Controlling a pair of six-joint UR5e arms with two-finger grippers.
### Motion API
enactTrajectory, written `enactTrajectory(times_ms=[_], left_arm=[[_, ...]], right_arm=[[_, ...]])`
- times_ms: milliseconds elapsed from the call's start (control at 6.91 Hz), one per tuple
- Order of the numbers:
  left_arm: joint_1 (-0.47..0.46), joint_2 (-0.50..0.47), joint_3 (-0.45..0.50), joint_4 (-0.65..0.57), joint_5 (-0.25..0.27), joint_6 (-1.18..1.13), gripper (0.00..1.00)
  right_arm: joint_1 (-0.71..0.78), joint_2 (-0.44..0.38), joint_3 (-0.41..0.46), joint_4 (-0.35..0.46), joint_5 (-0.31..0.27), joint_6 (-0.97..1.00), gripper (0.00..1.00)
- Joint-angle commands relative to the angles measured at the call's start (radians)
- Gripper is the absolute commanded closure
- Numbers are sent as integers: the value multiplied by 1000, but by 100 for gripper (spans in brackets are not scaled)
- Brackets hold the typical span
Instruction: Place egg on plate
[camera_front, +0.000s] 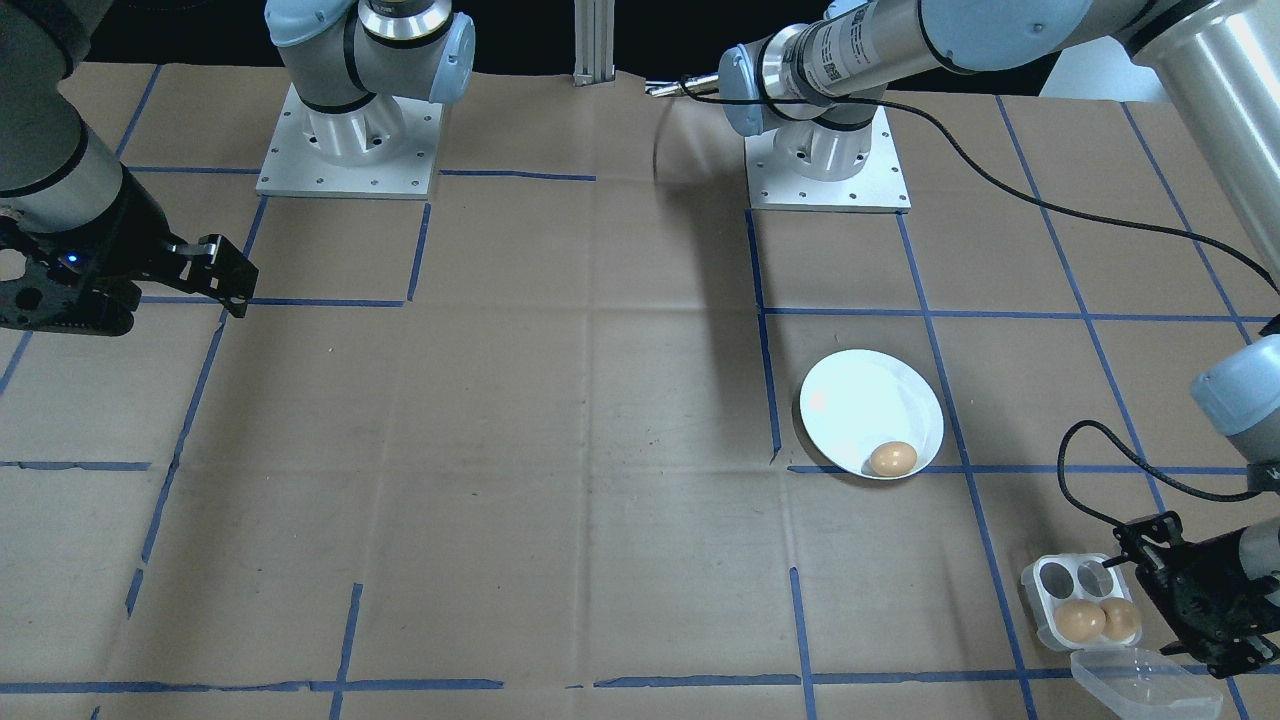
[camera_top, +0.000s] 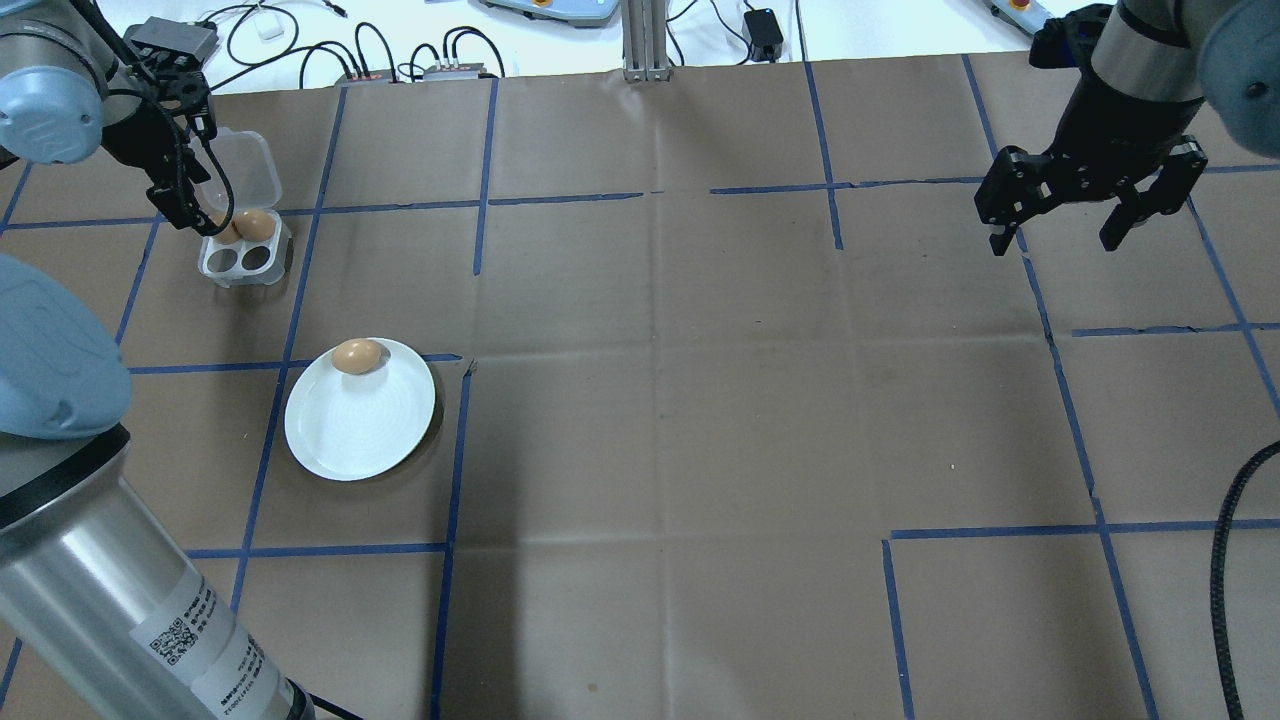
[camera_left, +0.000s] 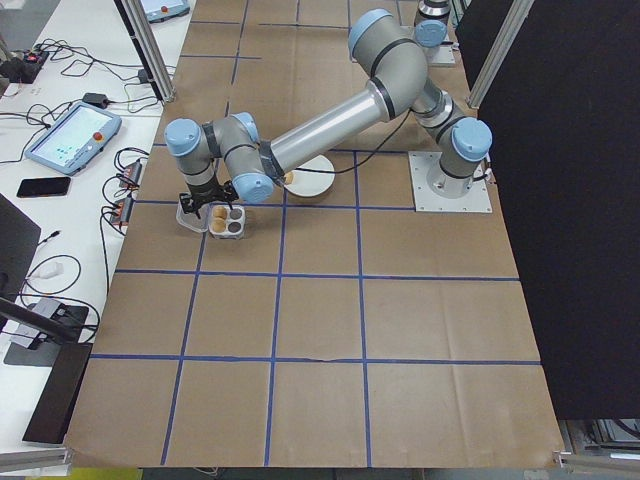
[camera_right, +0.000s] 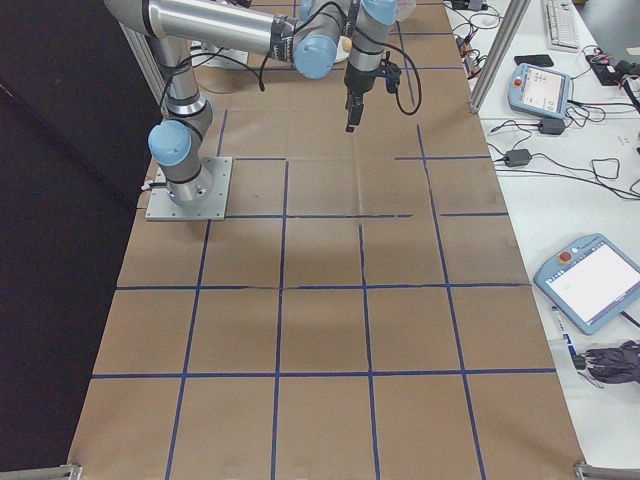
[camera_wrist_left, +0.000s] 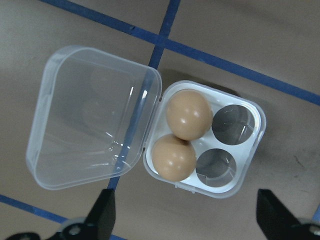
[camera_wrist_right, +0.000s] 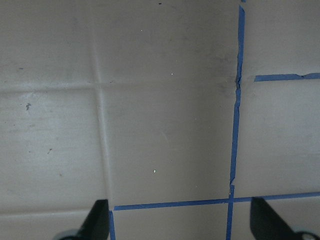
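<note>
A brown egg (camera_top: 358, 356) lies at the far rim of the white plate (camera_top: 360, 425), which sits left of centre in the overhead view; the front view shows the same egg (camera_front: 892, 458) on the plate (camera_front: 850, 395). My left gripper (camera_wrist_left: 187, 220) hovers open over the clear egg tray (camera_wrist_left: 252, 165), which holds two eggs (camera_wrist_left: 189, 114) beside two bare cups. From overhead, the left gripper (camera_top: 200, 205) stands above the tray (camera_top: 245, 260) with nothing between its fingers. Far to the right, my right gripper (camera_top: 1055, 240) hangs open above bare paper.
The tray's clear lid (camera_wrist_left: 90, 120) lies folded open beside it. Brown paper with blue tape lines (camera_wrist_right: 235, 125) covers the table. Cables and boxes (camera_top: 400, 60) lie beyond the far edge. The arm bases (camera_front: 350, 150) stand at the robot's side.
</note>
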Motion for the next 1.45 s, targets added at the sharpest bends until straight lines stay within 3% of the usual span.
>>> enactTrajectory(times_ms=[0, 1014, 1303], left_arm=[[-1, -20, -2, 5, 1, 8, 0], [5, -57, -4, 65, 1, 29, 5], [5, -57, -9, 65, 1, 28, 16]], right_arm=[[0, 0, 0, -1, 2, 0, 0], [0, 0, 0, 0, 2, 0, 0], [0, 0, 0, 0, 0, 0, 0]])
